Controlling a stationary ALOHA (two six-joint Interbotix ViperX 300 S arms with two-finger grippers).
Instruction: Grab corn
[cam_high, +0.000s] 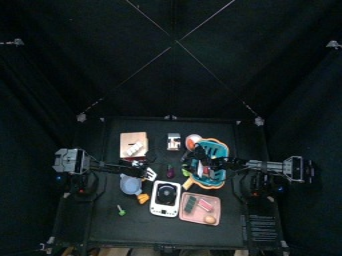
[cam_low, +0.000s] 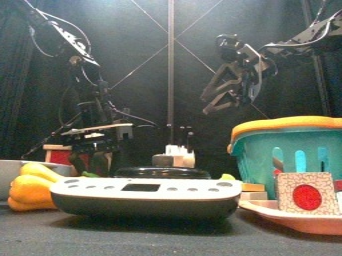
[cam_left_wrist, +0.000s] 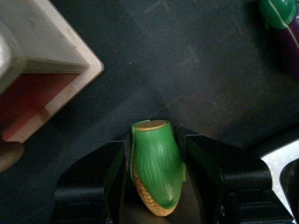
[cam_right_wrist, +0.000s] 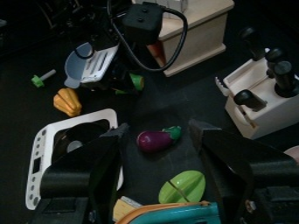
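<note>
The corn (cam_left_wrist: 158, 156), in a green husk with yellow kernels at one end, lies on the black table. My left gripper (cam_left_wrist: 159, 179) is down at the table with one jaw on each side of it. The jaws stand open, close along the corn's sides. In the top view the left gripper (cam_high: 135, 173) sits left of the table's middle. My right gripper (cam_right_wrist: 170, 156) hangs open and empty above the teal basket's left edge. It is high up at the right in the front view (cam_low: 230, 80).
A wooden box with a red side (cam_left_wrist: 41, 66) stands close beside the corn. A white cooktop (cam_low: 147, 195), yellow pepper (cam_low: 32, 186) and pink tray (cam_low: 310, 214) line the front, with the teal basket behind the tray. A white block of knives (cam_right_wrist: 261, 87) stands at the back.
</note>
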